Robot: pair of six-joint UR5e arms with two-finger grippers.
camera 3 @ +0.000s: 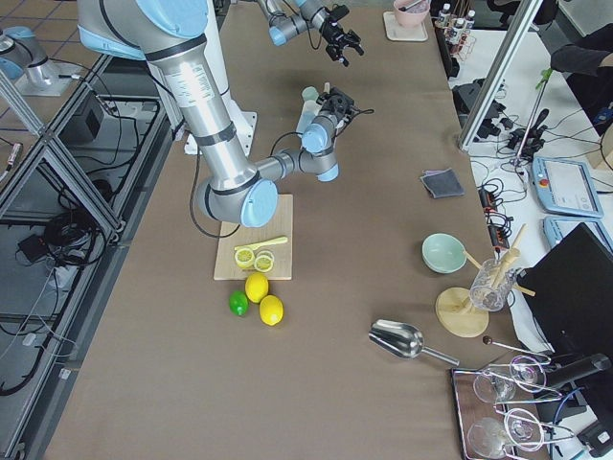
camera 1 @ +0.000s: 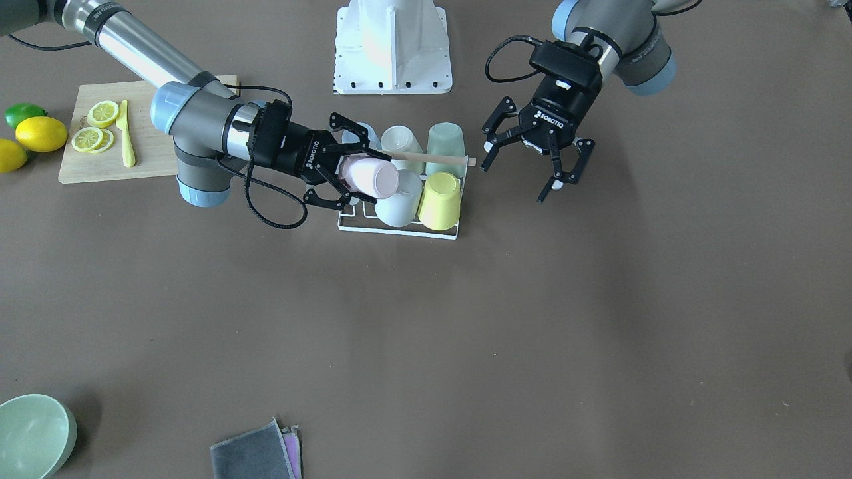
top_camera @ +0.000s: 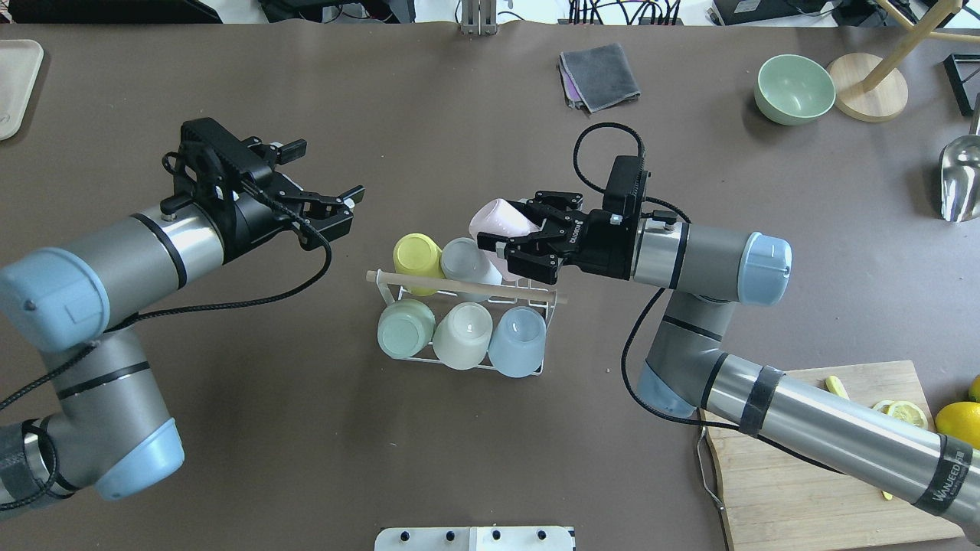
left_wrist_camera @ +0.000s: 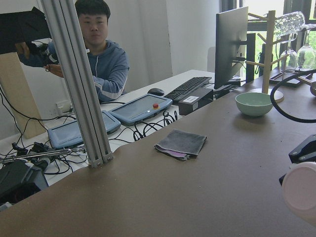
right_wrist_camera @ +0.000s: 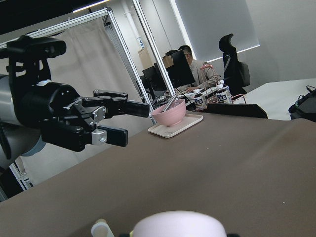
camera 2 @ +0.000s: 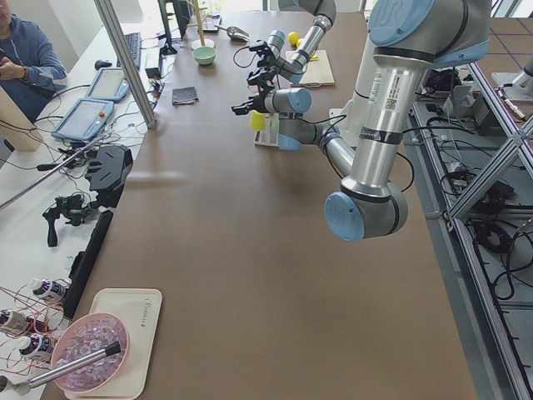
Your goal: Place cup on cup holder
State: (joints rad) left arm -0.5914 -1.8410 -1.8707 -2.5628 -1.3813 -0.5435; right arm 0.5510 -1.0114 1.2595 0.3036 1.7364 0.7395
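The cup holder (camera 1: 399,229) (top_camera: 536,372), a white wire rack with a wooden rod (camera 1: 436,158) across its top, stands mid-table. It carries several upturned cups, among them a yellow one (camera 1: 440,201) (top_camera: 415,254). My right gripper (camera 1: 356,171) (top_camera: 509,226) is shut on a pink cup (camera 1: 371,177) (top_camera: 494,216). It holds the cup tilted, just above the rack's corner beside a white cup (camera 1: 399,199). The pink cup's base also shows in the right wrist view (right_wrist_camera: 177,224) and the left wrist view (left_wrist_camera: 301,192). My left gripper (camera 1: 516,181) (top_camera: 348,207) (right_wrist_camera: 138,122) hovers open and empty off the rack's other end.
A cutting board (camera 1: 153,143) with lemon slices and a yellow knife lies by my right arm, with lemons (camera 1: 40,133) beyond it. A green bowl (top_camera: 794,88) (left_wrist_camera: 254,103) and a grey cloth (top_camera: 601,73) (left_wrist_camera: 181,143) sit on the far side. People sit at desks past the table's edge.
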